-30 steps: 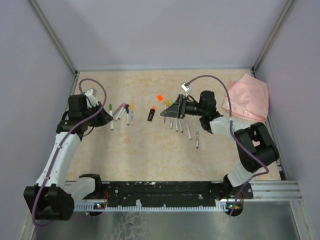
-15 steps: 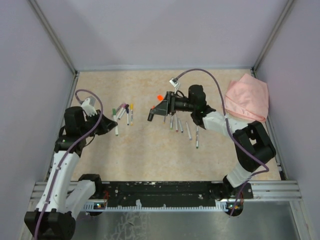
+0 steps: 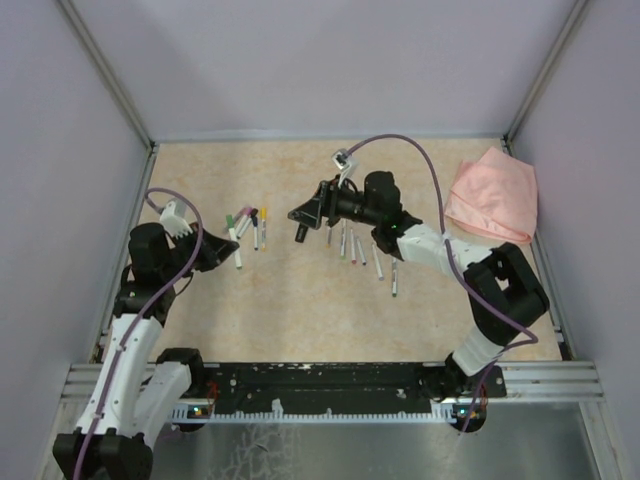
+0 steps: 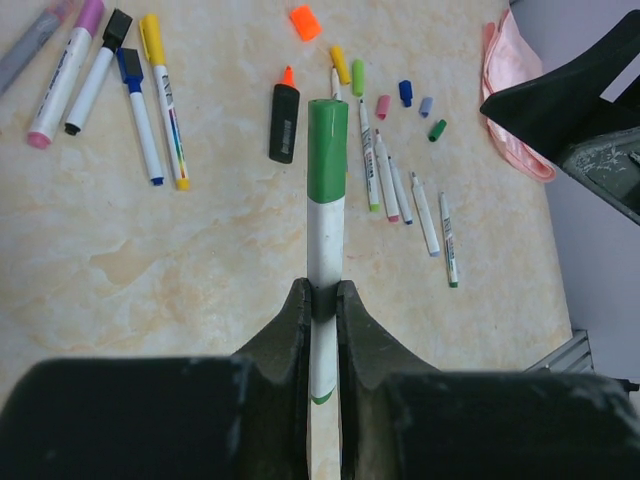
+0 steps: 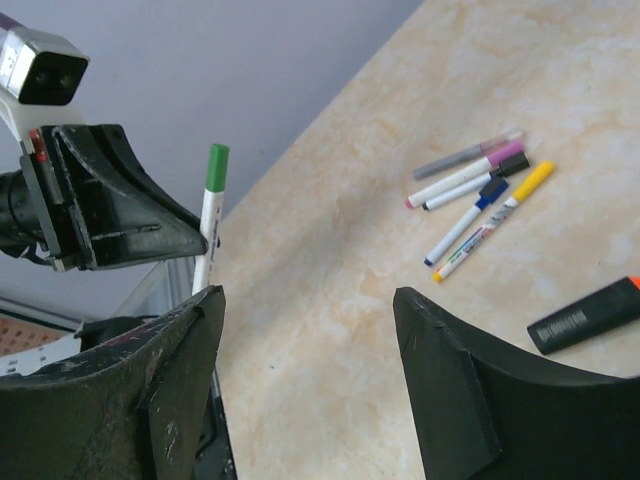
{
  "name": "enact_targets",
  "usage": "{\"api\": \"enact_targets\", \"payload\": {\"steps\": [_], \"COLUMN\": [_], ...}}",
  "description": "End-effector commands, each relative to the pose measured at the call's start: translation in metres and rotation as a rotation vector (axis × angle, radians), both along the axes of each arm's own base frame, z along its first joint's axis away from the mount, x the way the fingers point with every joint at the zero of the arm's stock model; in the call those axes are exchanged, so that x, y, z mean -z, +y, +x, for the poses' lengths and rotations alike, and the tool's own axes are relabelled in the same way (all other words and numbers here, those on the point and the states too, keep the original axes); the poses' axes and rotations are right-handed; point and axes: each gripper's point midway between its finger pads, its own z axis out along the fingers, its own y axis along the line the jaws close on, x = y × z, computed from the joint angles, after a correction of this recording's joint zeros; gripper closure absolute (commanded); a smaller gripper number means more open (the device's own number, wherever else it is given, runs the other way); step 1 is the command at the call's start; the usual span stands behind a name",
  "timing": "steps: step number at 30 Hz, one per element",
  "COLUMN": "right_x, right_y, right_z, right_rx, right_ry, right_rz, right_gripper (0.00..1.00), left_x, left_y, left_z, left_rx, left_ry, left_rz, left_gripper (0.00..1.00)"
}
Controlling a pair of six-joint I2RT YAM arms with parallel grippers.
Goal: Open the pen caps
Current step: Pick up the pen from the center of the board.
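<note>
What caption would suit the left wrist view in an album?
Left gripper clamps a green-capped white marker; loose pens and caps lie on the table.

Two end effectors: left end effector (image 4: 322,290) and right end effector (image 5: 308,295). One pink cloth (image 3: 492,195). One black highlighter (image 4: 284,122), orange-tipped. One green-capped marker (image 4: 326,195), gripped by the left end effector. Five pens clustered at one side of the table (image 4: 150,270): one grey pen (image 4: 33,35) and four white pens capped pink (image 4: 65,75), black (image 4: 95,75), blue (image 4: 141,118) and yellow (image 4: 166,105). Uncapped white pens (image 4: 425,205) in a row: five in plain view, a sixth partly hidden behind the green-capped marker. Seven loose caps: orange (image 4: 305,20), yellow (image 4: 341,65), light green (image 4: 357,77), pink (image 4: 383,107), blue (image 4: 405,93), pale lilac (image 4: 426,106), dark green (image 4: 437,130).
</note>
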Motion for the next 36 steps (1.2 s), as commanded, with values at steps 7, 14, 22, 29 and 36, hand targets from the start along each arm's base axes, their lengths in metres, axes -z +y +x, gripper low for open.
{"api": "enact_targets", "payload": {"steps": [7, 14, 22, 29, 36], "right_x": [-0.031, -0.007, -0.01, -0.006, -0.001], "right_y": [0.035, 0.067, 0.098, 0.112, 0.127], "right_z": [-0.017, -0.04, -0.057, -0.073, -0.083], "right_rx": [-0.079, -0.161, -0.234, -0.253, -0.279], "right_ry": [-0.106, -0.034, -0.003, 0.035, 0.057], "right_rz": [0.078, 0.019, 0.018, 0.02, 0.004], "right_gripper": [0.31, 0.31, 0.32, 0.36, 0.46], "left_x": [-0.031, -0.039, -0.047, -0.043, -0.046], "left_y": [-0.015, -0.022, -0.023, -0.031, -0.033], "left_z": [0.014, 0.013, 0.015, 0.008, 0.008], "left_rx": [0.022, 0.049, 0.055, 0.084, 0.093], "left_ry": [-0.13, -0.141, -0.191, -0.184, -0.189], "left_rz": [-0.176, -0.239, -0.23, -0.231, -0.214], "left_gripper": [1.0, 1.0, 1.0, 1.0, 1.0]}}
